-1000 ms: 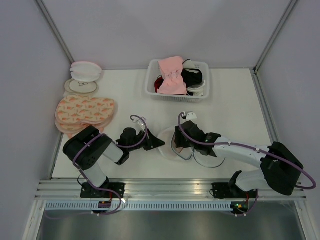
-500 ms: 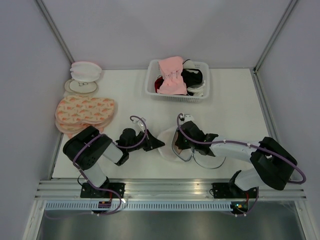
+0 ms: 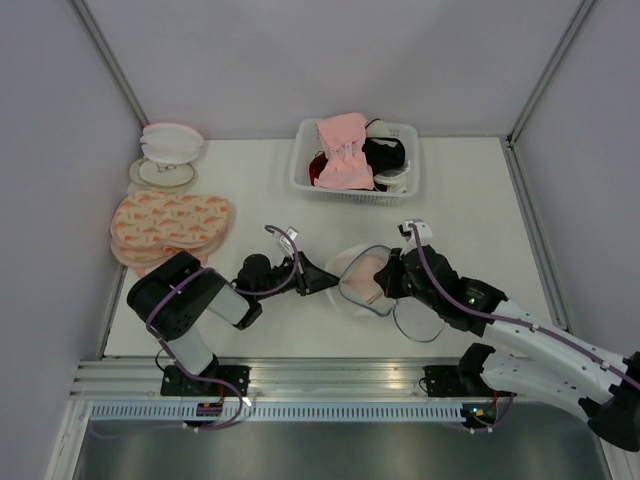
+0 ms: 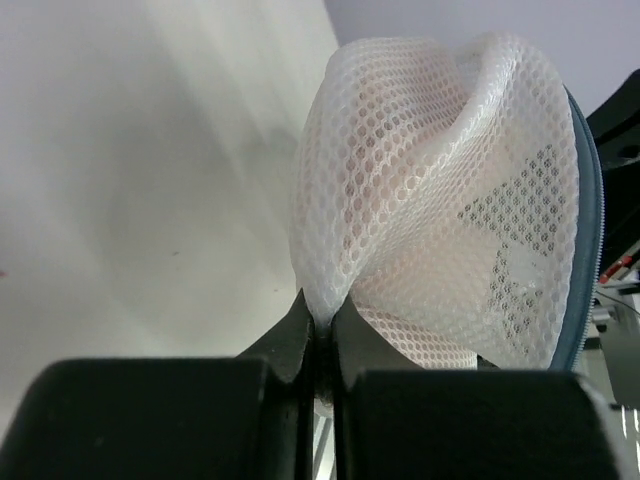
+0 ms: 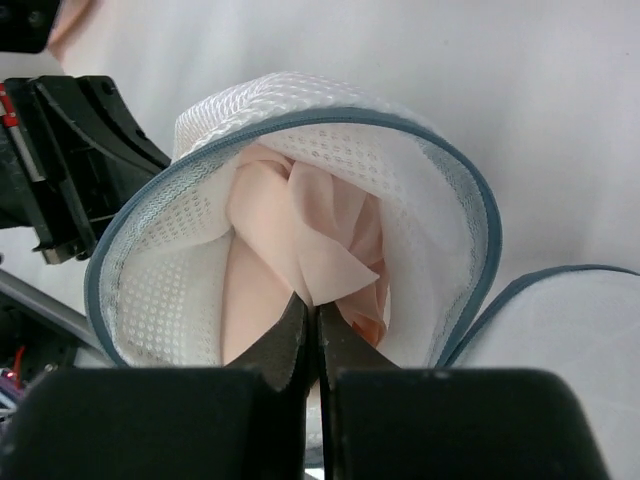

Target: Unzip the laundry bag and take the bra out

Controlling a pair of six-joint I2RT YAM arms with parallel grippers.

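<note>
The round white mesh laundry bag (image 3: 352,277) lies unzipped at the table's middle, one half tipped up with its dark rim facing right and the other half (image 3: 418,320) flat beside it. My left gripper (image 3: 322,279) is shut on the bag's mesh wall (image 4: 420,200) from the left. The beige bra (image 5: 300,240) sits bunched inside the open half. My right gripper (image 5: 318,305) is shut on a fold of the bra, seen from above as the right gripper (image 3: 388,280) at the bag's mouth next to the bra (image 3: 372,275).
A white basket (image 3: 302,170) at the back holds a pink garment (image 3: 344,150) and a black one (image 3: 385,152). Flat pink-orange patterned bags (image 3: 165,225) and white-and-pink discs (image 3: 168,150) lie at the left. Walls close in on three sides.
My right gripper closed on the bra and drew back to the right. The bag's upper half has tipped up, showing the bra. The left gripper kept its hold and shifted slightly right.
</note>
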